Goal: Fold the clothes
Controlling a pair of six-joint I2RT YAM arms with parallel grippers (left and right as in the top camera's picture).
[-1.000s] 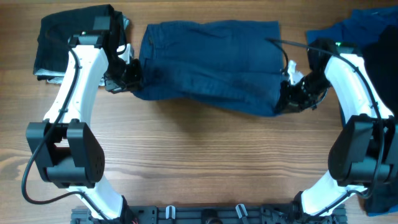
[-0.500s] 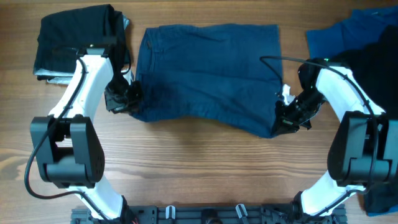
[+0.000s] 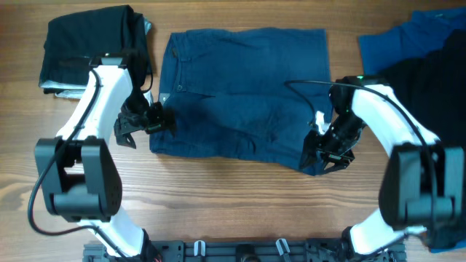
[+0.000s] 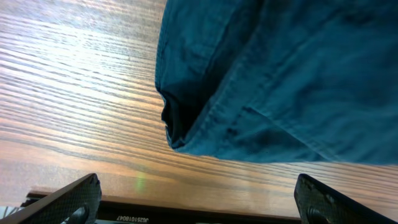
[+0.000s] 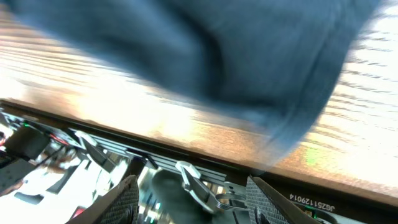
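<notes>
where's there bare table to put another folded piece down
Widest bare wood: the front strip between the navy shorts and the base rail. Crowded at the back: black pile far left, blue and black garments far right. The left gripper and right gripper flank the shorts.

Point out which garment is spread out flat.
The navy shorts in the middle, lying open on the table. The black pile at top left is stacked up, and the bright blue cloth and black cloth at the right edge overlap.
</notes>
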